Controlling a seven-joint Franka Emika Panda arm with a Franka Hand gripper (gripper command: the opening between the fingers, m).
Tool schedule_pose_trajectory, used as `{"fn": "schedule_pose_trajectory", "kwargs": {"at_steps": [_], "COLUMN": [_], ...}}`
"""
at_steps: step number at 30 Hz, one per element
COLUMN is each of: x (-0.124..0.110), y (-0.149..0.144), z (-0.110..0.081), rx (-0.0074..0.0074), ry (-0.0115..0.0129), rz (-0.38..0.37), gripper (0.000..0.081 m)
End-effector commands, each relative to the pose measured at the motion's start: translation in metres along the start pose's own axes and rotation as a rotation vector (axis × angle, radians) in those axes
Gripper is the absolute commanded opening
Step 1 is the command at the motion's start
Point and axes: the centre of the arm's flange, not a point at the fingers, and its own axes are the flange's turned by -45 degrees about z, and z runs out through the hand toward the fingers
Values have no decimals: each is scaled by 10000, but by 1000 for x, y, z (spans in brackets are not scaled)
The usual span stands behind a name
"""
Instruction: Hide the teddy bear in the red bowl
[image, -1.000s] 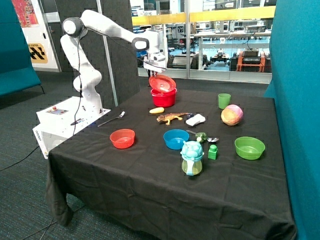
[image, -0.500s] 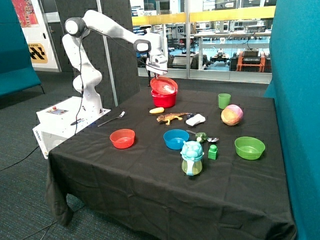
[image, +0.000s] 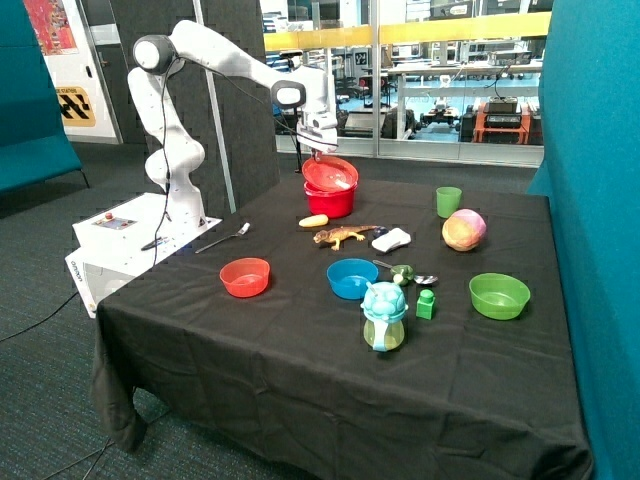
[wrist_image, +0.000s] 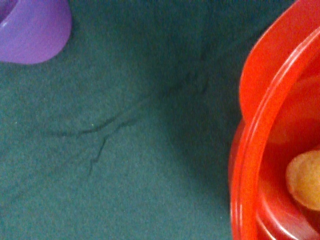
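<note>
The white arm reaches out from its base, gripper (image: 322, 150) pointing down at the table's far edge.

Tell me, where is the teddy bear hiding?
In the wrist view the teddy bear sits inside the red bowl, under a tilted red plate, at the table's far edge beneath the gripper.

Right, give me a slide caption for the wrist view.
Wrist camera over the red bowl, a tan teddy bear inside, a red plate resting on its rim.

- The teddy bear (wrist_image: 306, 179) shows only as a tan lump inside the red bowl (wrist_image: 250, 165), both cropped.
- Beside the bowl, a purple object (wrist_image: 30, 27) is cropped.
</note>
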Motion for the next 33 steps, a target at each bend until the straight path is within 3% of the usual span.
{"fn": "schedule_pose_trajectory", "kwargs": {"at_steps": [1, 7, 10, 16, 19, 20, 24, 25, 27, 33], "x": [3, 5, 4, 2, 2, 2, 3, 3, 3, 3], "y": [4, 13, 15, 12, 10, 10, 8, 8, 7, 3], "z": [0, -1, 0, 1, 2, 2, 2, 3, 3, 4], "rx": [-7, -8, -8, -8, -8, -8, -8, -8, -8, -8], "ry": [-22, -22, -22, -22, -22, -22, -22, -22, -22, -22], "rz": [223, 474, 523, 416, 391, 375, 329, 313, 300, 238], "gripper": [29, 449, 591, 669, 671, 638, 732, 690, 744, 787]}}
